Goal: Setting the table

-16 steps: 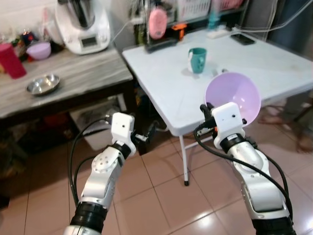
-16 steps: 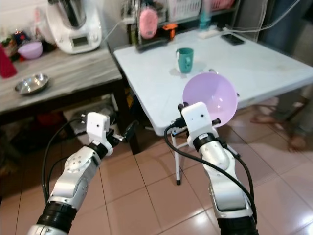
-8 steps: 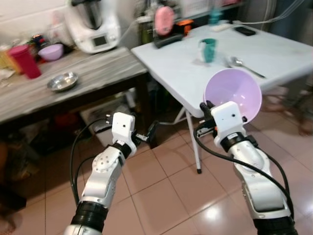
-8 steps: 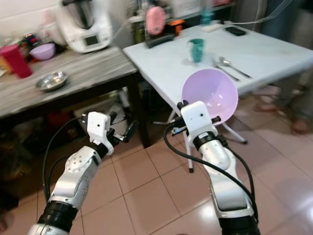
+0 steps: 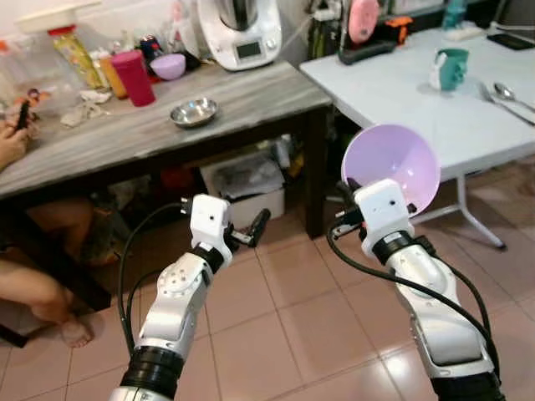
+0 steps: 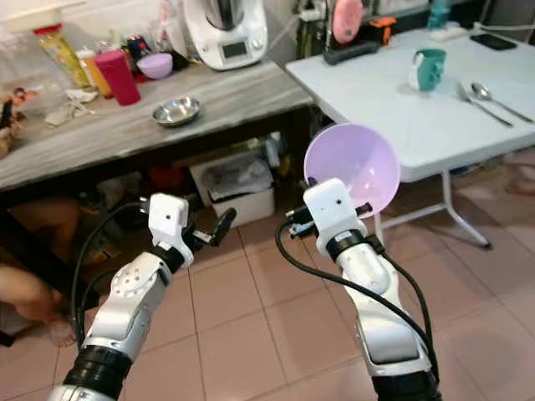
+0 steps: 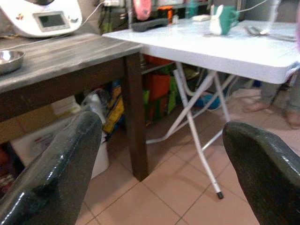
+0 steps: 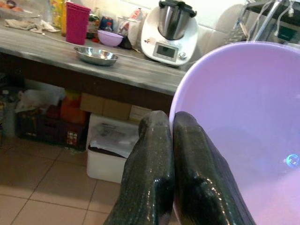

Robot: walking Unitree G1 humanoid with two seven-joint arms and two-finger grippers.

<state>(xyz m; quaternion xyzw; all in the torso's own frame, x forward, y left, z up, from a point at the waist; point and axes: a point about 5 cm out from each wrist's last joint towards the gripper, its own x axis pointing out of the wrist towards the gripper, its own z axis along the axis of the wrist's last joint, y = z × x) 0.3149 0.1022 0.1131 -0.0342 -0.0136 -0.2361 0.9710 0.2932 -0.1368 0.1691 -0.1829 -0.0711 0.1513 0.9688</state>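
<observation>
**Bowl in hand, over the tiles**

Reddish-brown floor tiles [image 5: 284, 292] run under both arms, between a dark grey wooden bench and a white folding table.

Pale purple plastic bowl [image 5: 391, 164]: I see it held up in the air over the floor, short of the white folding table [image 5: 401, 92], tilted so its hollow faces me. My right gripper [image 8: 169, 140] is clenched on the bowl's rim, one black finger on each side of the wall.

My left gripper [image 5: 253, 229] is held level, high over the tiles, near the bench leg; its fingers [image 7: 56, 164] are spread wide with nothing between them.

On the white table: a teal mug [image 5: 451, 68] and a metal fork and spoon lying beside each other near the far right edge. A phone-like dark slab [image 5: 510, 40] sits further back.

On the dark grey wooden bench [image 5: 125, 142]: a shallow steel dish [image 5: 194, 111], a tall pink cup [image 5: 134, 77], a small purple bowl [image 5: 169, 66] and a white kitchen machine [image 5: 242, 33].

A person's hand [image 5: 12, 142] and bare leg [image 5: 38, 292] show at the left edge.
</observation>
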